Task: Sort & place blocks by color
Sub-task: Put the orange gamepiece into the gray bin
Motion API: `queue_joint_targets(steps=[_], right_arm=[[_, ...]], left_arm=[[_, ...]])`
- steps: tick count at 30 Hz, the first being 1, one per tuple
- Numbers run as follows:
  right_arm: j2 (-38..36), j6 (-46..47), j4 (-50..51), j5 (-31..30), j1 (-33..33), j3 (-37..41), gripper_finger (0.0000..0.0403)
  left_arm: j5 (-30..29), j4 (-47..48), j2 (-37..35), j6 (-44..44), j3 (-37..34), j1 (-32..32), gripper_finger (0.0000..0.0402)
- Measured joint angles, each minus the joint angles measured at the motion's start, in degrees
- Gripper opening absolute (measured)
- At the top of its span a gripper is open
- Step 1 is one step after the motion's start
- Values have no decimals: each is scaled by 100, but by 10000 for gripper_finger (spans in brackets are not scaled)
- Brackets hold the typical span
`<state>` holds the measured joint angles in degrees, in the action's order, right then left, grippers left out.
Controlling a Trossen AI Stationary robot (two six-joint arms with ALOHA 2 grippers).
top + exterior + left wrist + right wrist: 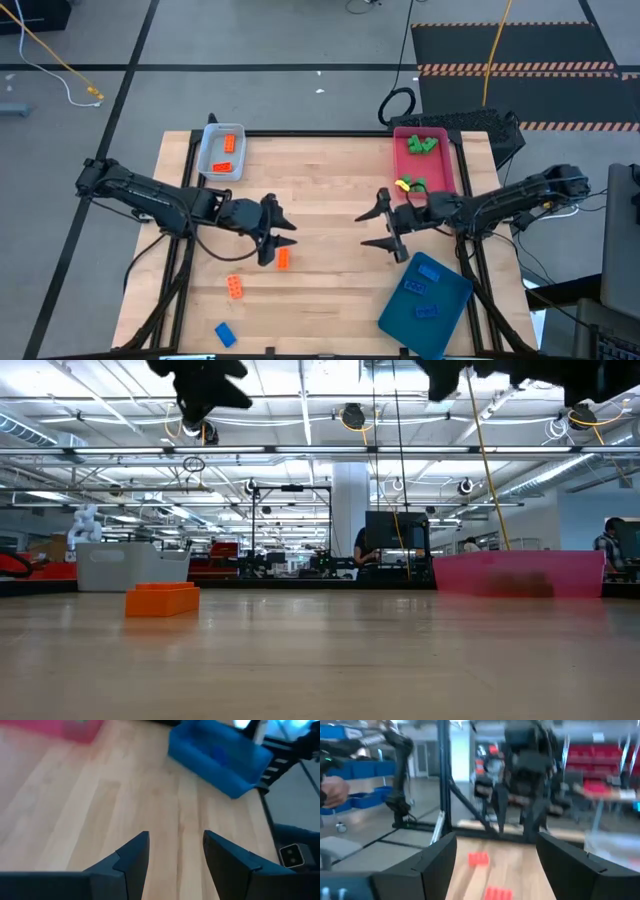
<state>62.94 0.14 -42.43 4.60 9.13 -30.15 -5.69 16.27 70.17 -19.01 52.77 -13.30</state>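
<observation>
An orange block (282, 259) lies on the wooden table (320, 190) just beside the left gripper (276, 235), which hovers above the board with its fingers (131, 862) spread apart and nothing between them. A second orange block (235, 288) sits a little nearer the table's front edge, and a blue block (225, 334) lies close to that edge, well apart from both arms. The right gripper (384, 228) hangs over the middle of the table facing the left one, its fingers (432, 862) wide apart and empty; in the right wrist view two orange blocks show on the wood beyond them. Behind the left arm a pale-blue tray (221, 152) holds two orange blocks (229, 144). At the far right corner a pink tray (424, 160) holds a cluster of green blocks (423, 145) at its far end and another green block (419, 184) near its front end, close to the right arm's wrist. In front of the right gripper a dark-teal tray (425, 297) sits turned at an angle, with three blue blocks (421, 288) inside. Nothing lies between the two grippers.
</observation>
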Motion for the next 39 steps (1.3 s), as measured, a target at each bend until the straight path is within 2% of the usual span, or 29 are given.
queue_joint_targets(steps=[3, 6, 10, 15, 21, 29, 35, 39], right_arm=[[-2, -83, -414, 0, 0, -2, 264], [-2, -128, -453, 2, -17, -2, 264], [0, -407, -319, -63, -95, -2, 264], [0, -1009, -187, -993, -256, -2, 264], [-30, -1369, -200, -1403, -532, -2, 264], [-251, -1456, -191, -1526, -914, -9, 264], [-334, -1457, -199, -1502, -1072, -9, 264], [-361, -1455, -173, -1502, -1095, -9, 264]], left_arm=[[15, -204, -2, 248, 0, -126, 186], [15, -167, 30, 93, 0, -259, 186], [-187, 22, 211, -992, -6, -382, 186], [-238, 397, 444, -1998, -7, -637, 186], [-243, 923, 764, -3691, 30, -823, 186], [-235, 2791, 1495, -4938, 441, -693, 186], [-128, 2963, 2017, -5016, 745, -446, 186], [296, 2887, 2303, -4446, 1004, -449, 198]])
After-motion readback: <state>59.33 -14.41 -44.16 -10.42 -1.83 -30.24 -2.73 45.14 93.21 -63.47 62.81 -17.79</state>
